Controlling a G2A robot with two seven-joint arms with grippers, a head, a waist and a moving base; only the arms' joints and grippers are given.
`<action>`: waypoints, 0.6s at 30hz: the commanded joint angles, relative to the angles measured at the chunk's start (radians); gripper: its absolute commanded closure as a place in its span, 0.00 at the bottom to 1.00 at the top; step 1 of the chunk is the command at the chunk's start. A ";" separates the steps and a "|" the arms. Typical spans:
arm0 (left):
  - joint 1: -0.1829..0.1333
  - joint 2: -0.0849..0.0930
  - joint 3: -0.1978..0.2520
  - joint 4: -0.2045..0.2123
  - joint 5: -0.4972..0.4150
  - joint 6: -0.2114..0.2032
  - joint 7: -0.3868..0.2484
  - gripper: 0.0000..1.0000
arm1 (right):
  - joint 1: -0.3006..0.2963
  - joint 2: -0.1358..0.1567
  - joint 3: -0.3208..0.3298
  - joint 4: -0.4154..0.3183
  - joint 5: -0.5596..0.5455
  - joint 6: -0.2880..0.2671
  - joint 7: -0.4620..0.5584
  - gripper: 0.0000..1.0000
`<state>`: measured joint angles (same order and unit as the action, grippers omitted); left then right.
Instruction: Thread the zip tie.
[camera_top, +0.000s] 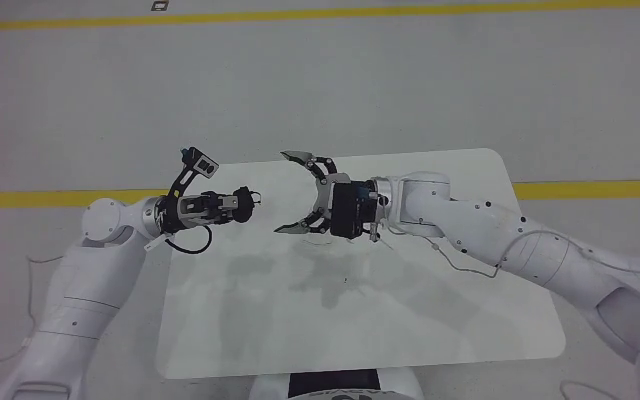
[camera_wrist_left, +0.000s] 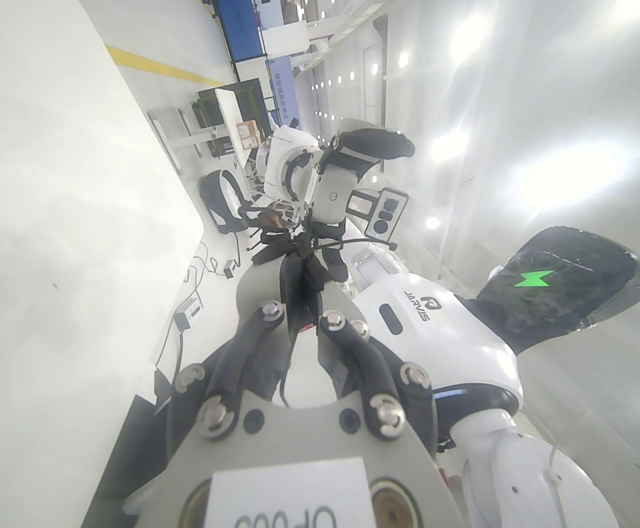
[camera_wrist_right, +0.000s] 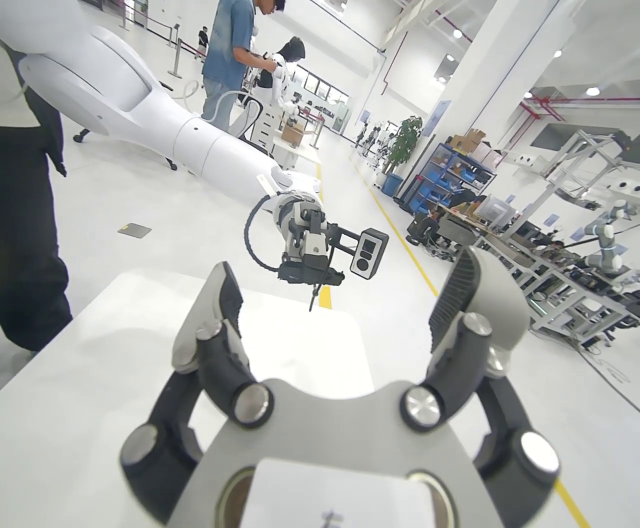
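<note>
Left end effector pinches the zip tie, facing the wide-open right end effector nearby.

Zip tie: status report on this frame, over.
Left pincer shut on zip tie, tail hanging free. Right pincer wide open, empty, facing it across a gap. Path between pincers unobstructed.

the zip tie is a thin black strip, pinched between the closed fingers of the left gripper, its free end poking out past the fingertips.
</note>
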<state>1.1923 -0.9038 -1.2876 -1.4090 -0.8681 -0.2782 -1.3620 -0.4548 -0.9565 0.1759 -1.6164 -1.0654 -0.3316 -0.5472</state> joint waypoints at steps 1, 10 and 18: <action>0.011 -0.004 0.005 -0.005 -0.053 0.021 0.036 1.00 | -0.021 0.000 0.019 -0.003 -0.017 0.034 0.000 0.00; 0.053 -0.030 0.033 -0.015 -0.314 0.112 0.108 1.00 | -0.128 0.013 0.098 -0.028 -0.210 0.185 0.104 0.00; 0.050 -0.041 0.045 -0.030 -0.357 0.127 0.126 1.00 | -0.183 0.018 0.140 -0.057 -0.274 0.237 0.158 0.00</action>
<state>1.2423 -0.9449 -1.2420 -1.4392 -1.2254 -0.1528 -1.2360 -0.6389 -0.9384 0.3168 -1.6733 -1.3431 -0.0941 -0.3879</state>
